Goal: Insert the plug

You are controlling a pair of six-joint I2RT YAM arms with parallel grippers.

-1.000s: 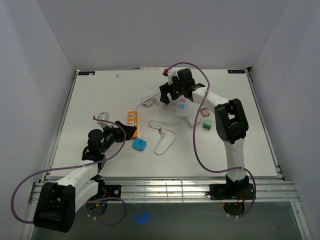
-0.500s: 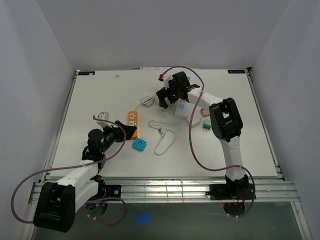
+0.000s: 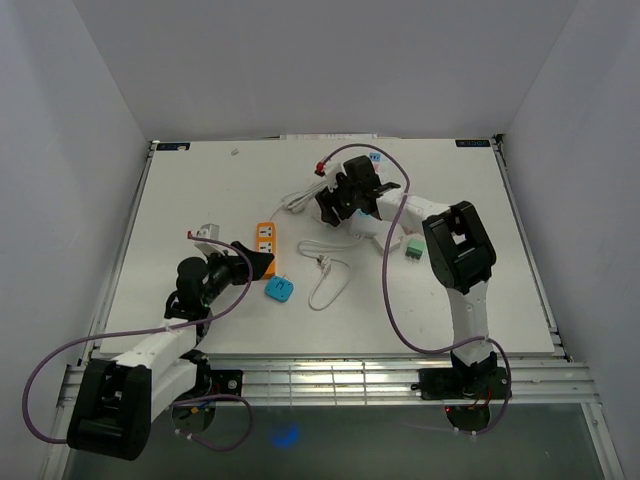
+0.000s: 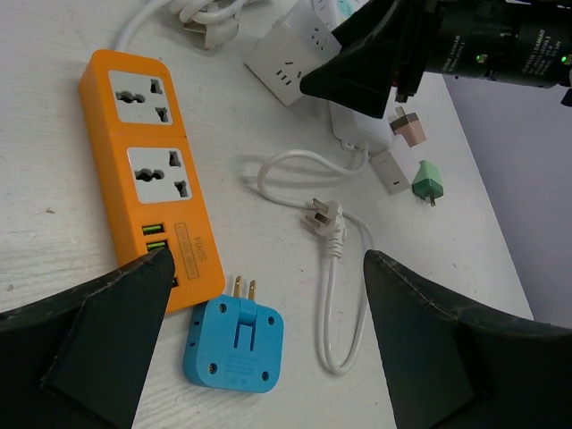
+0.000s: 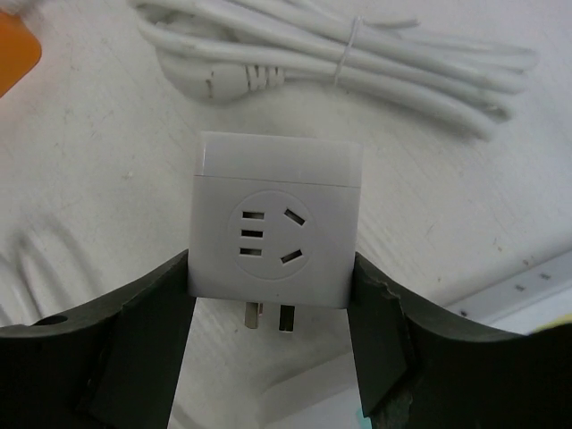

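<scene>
Right wrist: right gripper [image 5: 271, 273] clamps white adapter [image 5: 273, 214], prongs pointing toward wrist; left gripper [image 4: 268, 259] wide open.

From the power strip [image 3: 264, 238], the flat adapter [image 3: 279, 290] lies at five o'clock, plug cord [image 3: 325, 275] at four, cube adapter [image 5: 273, 234] at two

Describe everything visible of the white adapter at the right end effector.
The adapter is a white block of smooth plastic. Its face, turned to the wrist camera, has a round recess with five slots: three flat, two slanted. Two metal prongs stick out under its near edge. It sits square between the fingers of the right end effector, which lie against its two sides. Behind it is a tied white cable, apart from it. Whether it rests on the table I cannot tell.
</scene>
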